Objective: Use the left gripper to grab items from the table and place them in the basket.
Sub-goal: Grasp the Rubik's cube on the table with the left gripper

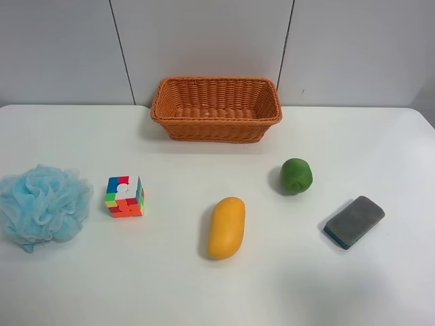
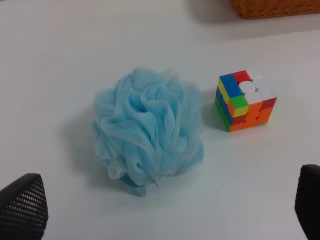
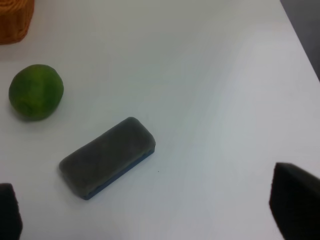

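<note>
The empty wicker basket (image 1: 216,109) stands at the back of the white table (image 1: 170,285). In front of it lie a light-blue bath pouf (image 1: 43,204), a multicoloured puzzle cube (image 1: 124,196), a yellow-orange mango (image 1: 226,227), a round green fruit (image 1: 296,175) and a grey sponge with a blue base (image 1: 354,221). No arm shows in the exterior high view. In the left wrist view my left gripper (image 2: 165,210) is open and empty, hovering near the pouf (image 2: 148,129) with the cube (image 2: 244,99) beside it. My right gripper (image 3: 152,207) is open and empty above the sponge (image 3: 106,156), with the green fruit (image 3: 36,91) nearby.
A grey panelled wall (image 1: 204,41) rises behind the table. The basket's corner shows in the right wrist view (image 3: 15,20) and its edge in the left wrist view (image 2: 275,7). The table's edge (image 3: 300,40) runs well away from the sponge.
</note>
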Available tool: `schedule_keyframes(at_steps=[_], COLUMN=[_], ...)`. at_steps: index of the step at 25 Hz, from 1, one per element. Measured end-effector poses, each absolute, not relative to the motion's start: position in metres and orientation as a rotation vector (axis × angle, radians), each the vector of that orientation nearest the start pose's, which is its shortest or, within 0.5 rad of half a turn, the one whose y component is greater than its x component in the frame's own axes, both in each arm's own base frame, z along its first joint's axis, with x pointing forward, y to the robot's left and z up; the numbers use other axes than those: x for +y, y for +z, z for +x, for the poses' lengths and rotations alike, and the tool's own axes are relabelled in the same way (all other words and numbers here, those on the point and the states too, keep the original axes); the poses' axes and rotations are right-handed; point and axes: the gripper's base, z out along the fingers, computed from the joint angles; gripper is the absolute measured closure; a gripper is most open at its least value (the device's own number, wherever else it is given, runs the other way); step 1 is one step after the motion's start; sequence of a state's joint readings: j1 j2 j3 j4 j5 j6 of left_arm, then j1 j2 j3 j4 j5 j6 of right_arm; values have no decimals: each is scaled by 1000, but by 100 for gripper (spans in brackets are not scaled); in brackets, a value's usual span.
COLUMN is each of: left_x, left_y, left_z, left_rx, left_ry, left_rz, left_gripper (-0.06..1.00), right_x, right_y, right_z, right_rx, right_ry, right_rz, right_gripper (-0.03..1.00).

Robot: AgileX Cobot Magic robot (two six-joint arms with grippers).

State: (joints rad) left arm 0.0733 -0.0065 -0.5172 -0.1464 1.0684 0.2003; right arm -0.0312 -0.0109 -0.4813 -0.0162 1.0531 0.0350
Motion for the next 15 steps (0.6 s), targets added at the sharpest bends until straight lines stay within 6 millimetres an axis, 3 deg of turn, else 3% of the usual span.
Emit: schedule_keyframes(at_steps=[15], left_x=[-12], left_y=[282], left_z=[-8], left_rx=[2015], left_ry=[-1], left_rz=[138], left_gripper=[-5], right_x=[-1], right_y=[273], right_z=[-4], right_rx=[2043], right_ry=[-17], right_rz=[68], right_gripper=[-3])
